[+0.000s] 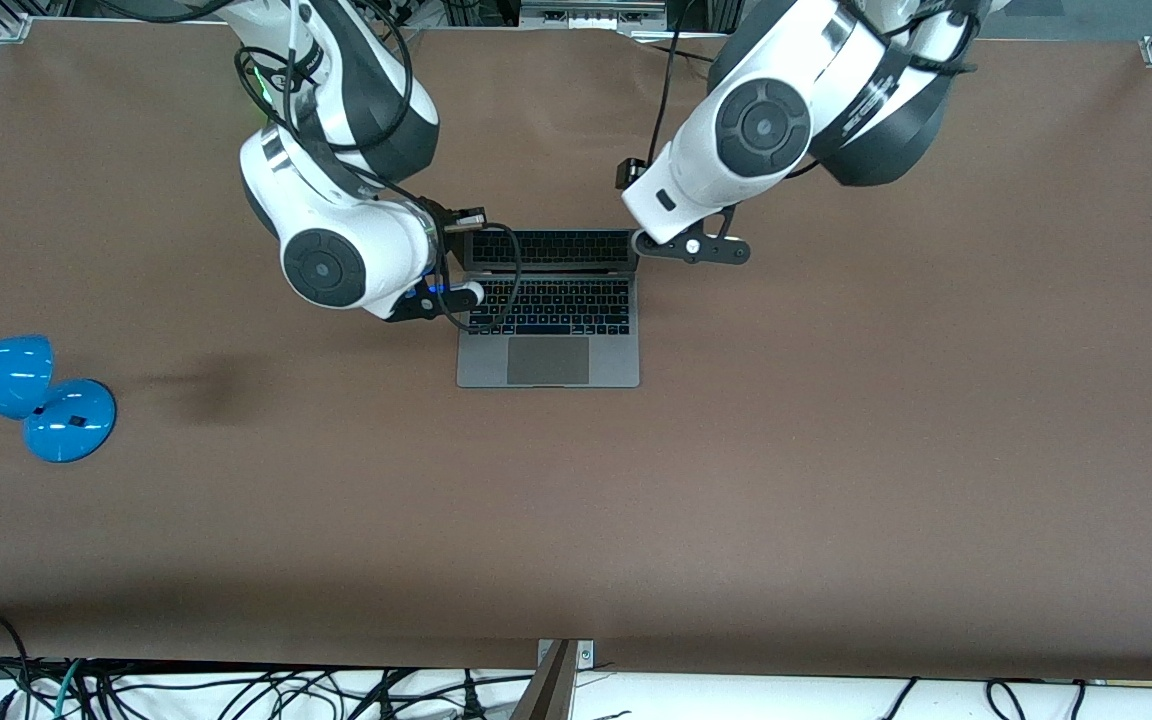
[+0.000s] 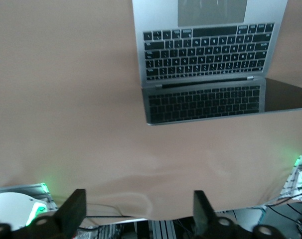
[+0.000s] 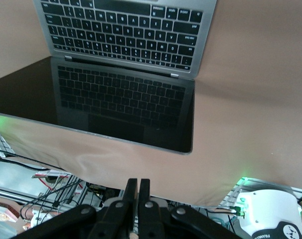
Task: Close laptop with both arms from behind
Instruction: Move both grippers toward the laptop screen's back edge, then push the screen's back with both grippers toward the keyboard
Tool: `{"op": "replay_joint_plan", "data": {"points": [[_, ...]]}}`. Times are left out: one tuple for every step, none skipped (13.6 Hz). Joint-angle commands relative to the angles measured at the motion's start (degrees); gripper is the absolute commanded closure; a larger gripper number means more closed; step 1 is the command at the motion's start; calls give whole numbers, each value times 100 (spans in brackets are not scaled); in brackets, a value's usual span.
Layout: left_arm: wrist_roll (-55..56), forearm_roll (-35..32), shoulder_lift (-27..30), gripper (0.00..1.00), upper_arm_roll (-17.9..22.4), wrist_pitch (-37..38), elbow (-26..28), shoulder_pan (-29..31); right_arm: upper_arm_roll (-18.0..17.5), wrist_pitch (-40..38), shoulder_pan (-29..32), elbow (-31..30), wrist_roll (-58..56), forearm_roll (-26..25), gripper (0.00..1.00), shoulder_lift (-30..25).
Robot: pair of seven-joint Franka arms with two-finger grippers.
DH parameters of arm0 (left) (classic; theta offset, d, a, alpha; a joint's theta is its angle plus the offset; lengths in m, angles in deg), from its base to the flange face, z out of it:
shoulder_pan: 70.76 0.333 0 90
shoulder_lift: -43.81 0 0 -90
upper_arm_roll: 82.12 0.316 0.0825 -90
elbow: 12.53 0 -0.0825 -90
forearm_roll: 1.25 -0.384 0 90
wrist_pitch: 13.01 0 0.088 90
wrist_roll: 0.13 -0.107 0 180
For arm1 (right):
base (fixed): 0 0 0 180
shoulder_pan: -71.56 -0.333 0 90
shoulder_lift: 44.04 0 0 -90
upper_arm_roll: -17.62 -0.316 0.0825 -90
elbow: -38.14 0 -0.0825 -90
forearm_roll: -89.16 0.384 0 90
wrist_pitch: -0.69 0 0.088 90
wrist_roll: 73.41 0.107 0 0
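Nearest the front camera is the bare brown tabletop [image 1: 636,520], which spreads wide with only a few things on it. Toward the right arm's end stands a blue desk lamp [image 1: 31,395], its round base resting on the brown surface, well apart from everything else.

Farther from the camera, about midway between the two arms, lies the laptop [image 1: 548,345], open on the tabletop. Its grey base is flat, with the trackpad nearest the camera and the black keyboard farther from it. Its lid stands up at the hinge edge, which is the edge closest to the arms' bases, and the dark screen mirrors the keys.

The right gripper [image 1: 428,300] hangs high beside the laptop, at the keyboard's corner toward the right arm's end, with a black cable looping over the keys. In the right wrist view its jaws are pressed together with nothing between them, and the screen fills much of that view.

The left gripper [image 1: 693,247] hangs just beside the lid's corner toward the left arm's end; I cannot tell whether it touches the lid. In the left wrist view its two fingers [image 2: 74,211] stand wide apart and hold nothing, while the laptop shows apart from them.
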Motion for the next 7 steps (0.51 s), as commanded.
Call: {"op": "replay_joint_plan", "data": {"points": [[449, 185, -42, 73, 45, 86, 21, -121, 35, -188, -61, 64, 80, 110, 92, -4], [539, 229, -120, 83, 37, 86, 31, -148, 35, -144, -9, 64, 71, 119, 92, 84], [609, 420, -216, 95, 37, 68, 22, -166, 35, -118, -43, 73, 79, 119, 92, 154], [619, 596, -322, 98, 37, 42, 5, -157, 35, -91, -70, 73, 80, 119, 92, 224], [645, 729, -349, 100, 37, 7, 22, -131, 35, -91, -79, 73, 80, 119, 92, 286], [663, 791, -428, 100, 37, -19, 13, -113, 35, -100, -79, 73, 80, 119, 92, 356], [767, 870, -481, 100, 45, -54, 5, -104, 27, -100, -87, 73, 80, 119, 92, 383]]}}
